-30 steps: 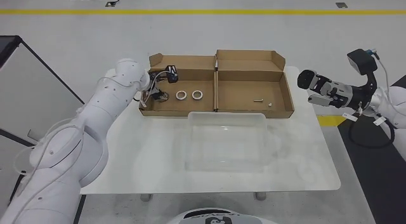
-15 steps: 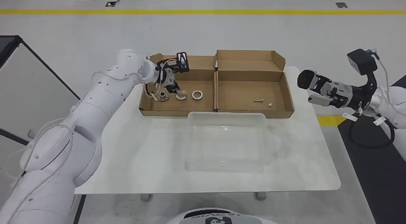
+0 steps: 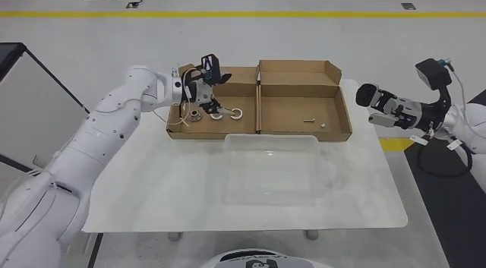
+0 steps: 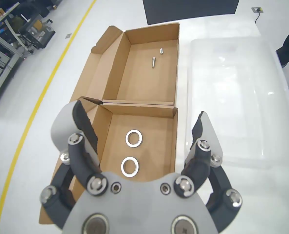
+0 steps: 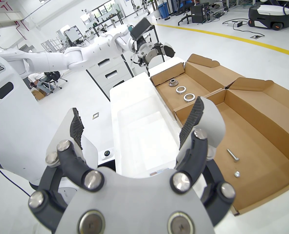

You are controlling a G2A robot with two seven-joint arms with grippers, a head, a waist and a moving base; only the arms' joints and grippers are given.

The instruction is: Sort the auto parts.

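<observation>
One clear bin (image 3: pixel 269 140) sits on the desk (image 3: pixel 364 192). Beyond the clear bin stand two open cardboard boxes, side by side. The first box (image 3: pixel 228 80) holds three parts: two flat metal rings, counted as first ring (image 5: pixel 181 89) and second ring (image 5: pixel 189 96), plus one flanged hub (image 5: pixel 173 83). The second box (image 3: pixel 300 78) holds two parts: one bolt (image 4: pixel 153 62) and one small round piece (image 4: pixel 161 51).

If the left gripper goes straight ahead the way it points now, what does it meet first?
Probably the brown cardboard box with the bolt and the small round piece, beyond both flat silver metal rings. The open left gripper hangs above, so depth is uncertain.
</observation>
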